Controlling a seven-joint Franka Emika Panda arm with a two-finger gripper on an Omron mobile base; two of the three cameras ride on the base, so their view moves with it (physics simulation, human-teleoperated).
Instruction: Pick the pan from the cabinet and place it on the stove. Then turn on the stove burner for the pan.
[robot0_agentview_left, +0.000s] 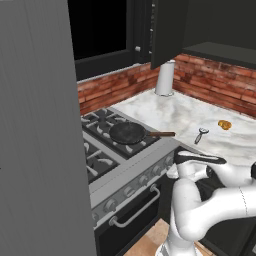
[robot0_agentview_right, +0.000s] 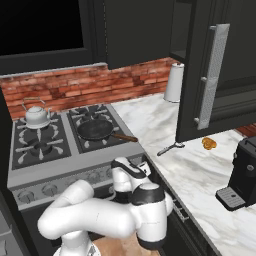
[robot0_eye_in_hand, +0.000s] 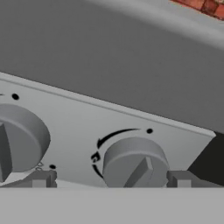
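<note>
End effector released, straddling the stove knob nearest the pan. I risk slipping: fingertips barely overlap it.

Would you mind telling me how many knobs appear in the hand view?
2: one knob between the open gripper fingertips, another knob at the left edge, partly cropped. More of the stove row lies outside this view.
</note>
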